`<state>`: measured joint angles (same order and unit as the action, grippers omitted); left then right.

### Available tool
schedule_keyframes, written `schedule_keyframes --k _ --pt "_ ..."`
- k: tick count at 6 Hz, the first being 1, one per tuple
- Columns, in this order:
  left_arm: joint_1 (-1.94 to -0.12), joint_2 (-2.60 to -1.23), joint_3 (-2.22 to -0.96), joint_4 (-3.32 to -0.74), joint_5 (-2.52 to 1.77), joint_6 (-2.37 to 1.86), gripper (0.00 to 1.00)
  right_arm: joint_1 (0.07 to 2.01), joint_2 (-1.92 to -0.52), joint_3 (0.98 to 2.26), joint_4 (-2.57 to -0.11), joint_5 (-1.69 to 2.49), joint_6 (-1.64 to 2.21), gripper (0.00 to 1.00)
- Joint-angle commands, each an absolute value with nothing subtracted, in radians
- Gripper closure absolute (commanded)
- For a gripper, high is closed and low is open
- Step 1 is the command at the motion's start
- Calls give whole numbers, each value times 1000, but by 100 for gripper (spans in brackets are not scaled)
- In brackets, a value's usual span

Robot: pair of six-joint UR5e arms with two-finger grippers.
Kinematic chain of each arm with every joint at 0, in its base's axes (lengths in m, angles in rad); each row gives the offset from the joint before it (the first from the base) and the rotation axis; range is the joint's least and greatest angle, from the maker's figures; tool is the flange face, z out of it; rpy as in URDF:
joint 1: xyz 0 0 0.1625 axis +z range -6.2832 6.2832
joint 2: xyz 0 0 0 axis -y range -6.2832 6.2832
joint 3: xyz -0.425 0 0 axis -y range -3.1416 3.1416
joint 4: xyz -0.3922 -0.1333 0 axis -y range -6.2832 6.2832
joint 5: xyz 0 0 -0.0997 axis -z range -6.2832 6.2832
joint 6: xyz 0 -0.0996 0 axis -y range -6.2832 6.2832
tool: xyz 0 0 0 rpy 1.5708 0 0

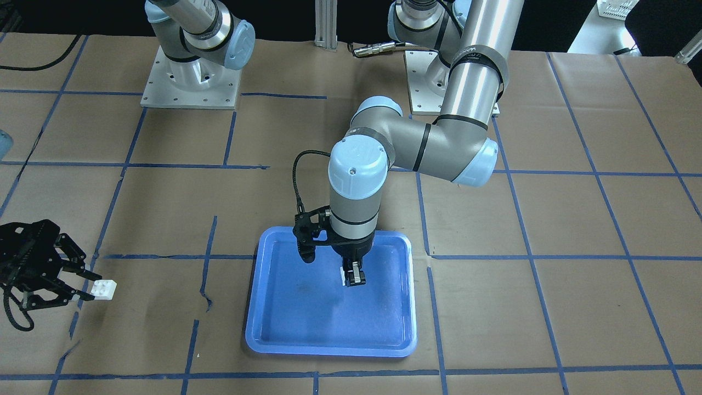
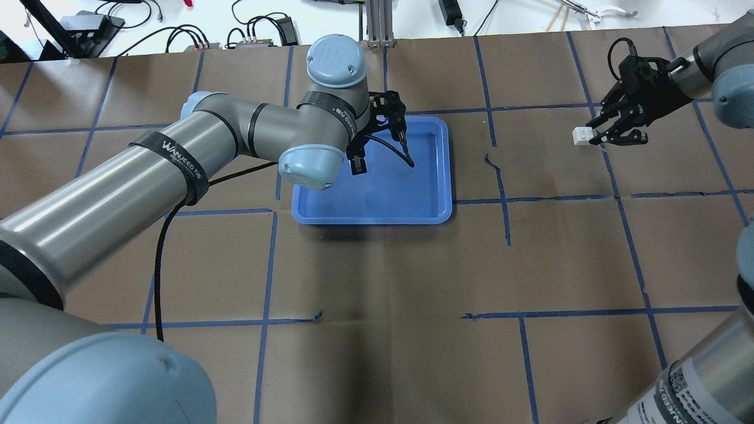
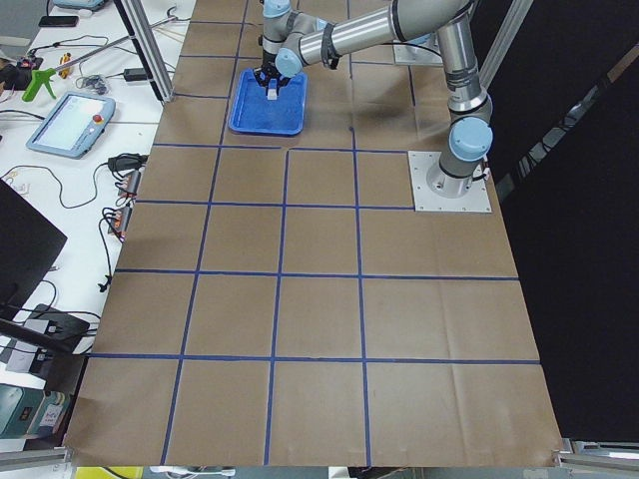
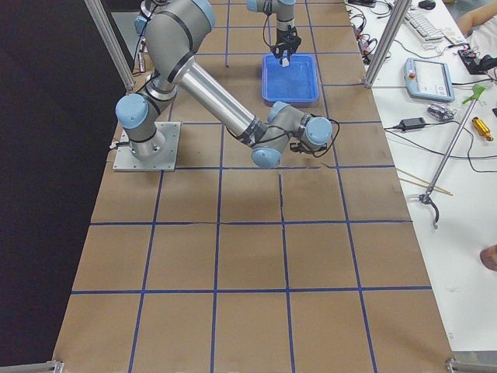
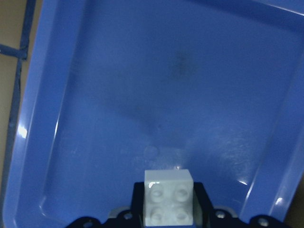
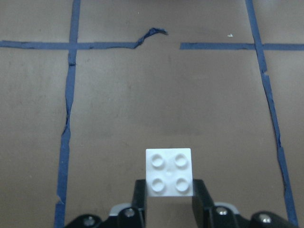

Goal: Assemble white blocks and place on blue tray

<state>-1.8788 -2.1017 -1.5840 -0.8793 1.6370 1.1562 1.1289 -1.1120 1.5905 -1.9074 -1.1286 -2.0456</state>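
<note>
the left hand (image 1: 354, 277) points straight down over the blue tray (image 1: 285, 323), its fingers narrow and clamped on the first white block (image 5: 169, 203). the wrist view shows the block's four studs facing the camera, with a dark finger on each side of it. the block hangs over the middle part of the tray's floor (whether it touches the floor or sits just above it, i cannot tell). the tray lies flat on the worktop (image 2: 383, 282), toward the far side from the robot and about midway between left and right. the left arm reaches across to it from the left.

the right hand (image 2: 596, 132) is at the far right of the worktop, well apart from the tray. it is tilted low and pinches the second white block (image 6: 169, 172) at its fingertips. the fingers are drawn in only as far as the block's width. the block sticks out past the tips toward the tray's side, studs facing the wrist camera. under it is brown paper crossed by blue tape lines (image 2: 624, 195), and one strip nearby is torn and curled. the two blocks are not joined: each is in its own hand.
</note>
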Motion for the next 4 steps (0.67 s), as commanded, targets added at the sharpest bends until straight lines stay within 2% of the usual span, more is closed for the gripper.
schedule_keyframes --k 1,4 --pt "-1878 -2140 -1600 -851 1660 1230 100 1204 -1222 1595 -1769 -1126 -2025 77" --pt "-1878 -2175 -1611 -847 1668 1224 100 1316 -1302 1598 -1733 -1124 -1924 77"
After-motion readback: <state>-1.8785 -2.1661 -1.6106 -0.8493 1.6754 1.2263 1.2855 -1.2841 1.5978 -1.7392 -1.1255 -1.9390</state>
